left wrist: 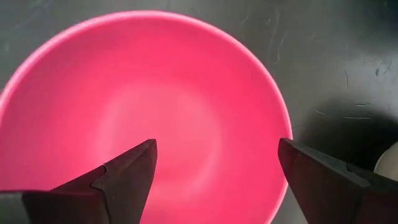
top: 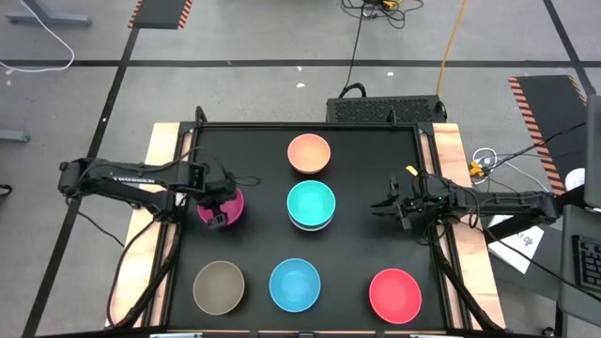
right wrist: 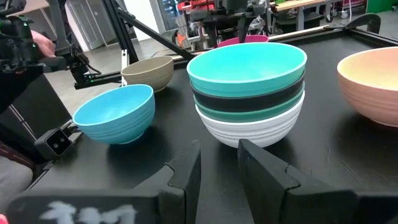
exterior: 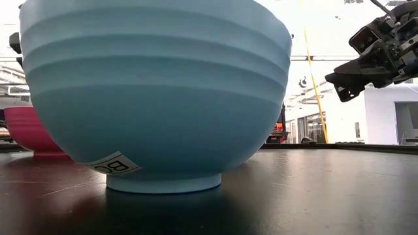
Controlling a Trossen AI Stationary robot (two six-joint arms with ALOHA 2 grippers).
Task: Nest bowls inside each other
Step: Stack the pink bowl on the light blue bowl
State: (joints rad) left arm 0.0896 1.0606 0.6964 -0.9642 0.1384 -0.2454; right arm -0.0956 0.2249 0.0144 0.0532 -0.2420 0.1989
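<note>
Magenta bowl (top: 225,206), at the table's (top: 362,272) left side: light, stiff, smooth-walled, probably slippery; best pinched across the rim. Left hand (left wrist: 214,177) hovers directly above it, pointing down, fingers spread wide, empty. Right hand (top: 392,202) waits at the right edge, fingers narrow, holding nothing, facing the teal-topped stack (top: 311,206) at centre.
</note>
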